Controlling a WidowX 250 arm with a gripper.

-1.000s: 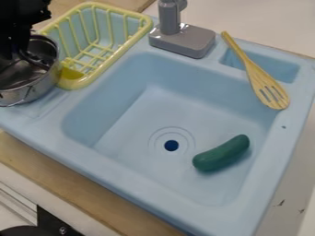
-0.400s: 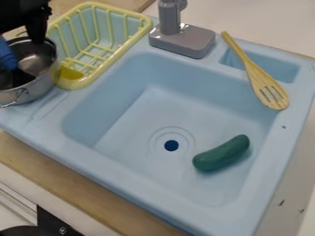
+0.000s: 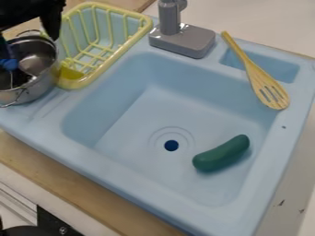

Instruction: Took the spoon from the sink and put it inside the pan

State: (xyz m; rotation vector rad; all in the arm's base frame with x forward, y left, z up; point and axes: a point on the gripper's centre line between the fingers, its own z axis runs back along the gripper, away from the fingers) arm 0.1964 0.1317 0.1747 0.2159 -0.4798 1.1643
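At the upper left of the frame we see the black gripper [image 3: 51,22] above a metal pan [image 3: 40,82]. A blue item [image 3: 8,63] shows at the pan's left side; we cannot tell what it is. Just beside the pan we find a yellow drying rack [image 3: 79,84]. Right of centre, a green cucumber [image 3: 221,154] lies in the light blue sink [image 3: 144,196], and at upper right a slotted wooden spatula [image 3: 261,79] leans across the small compartment [image 3: 277,68].
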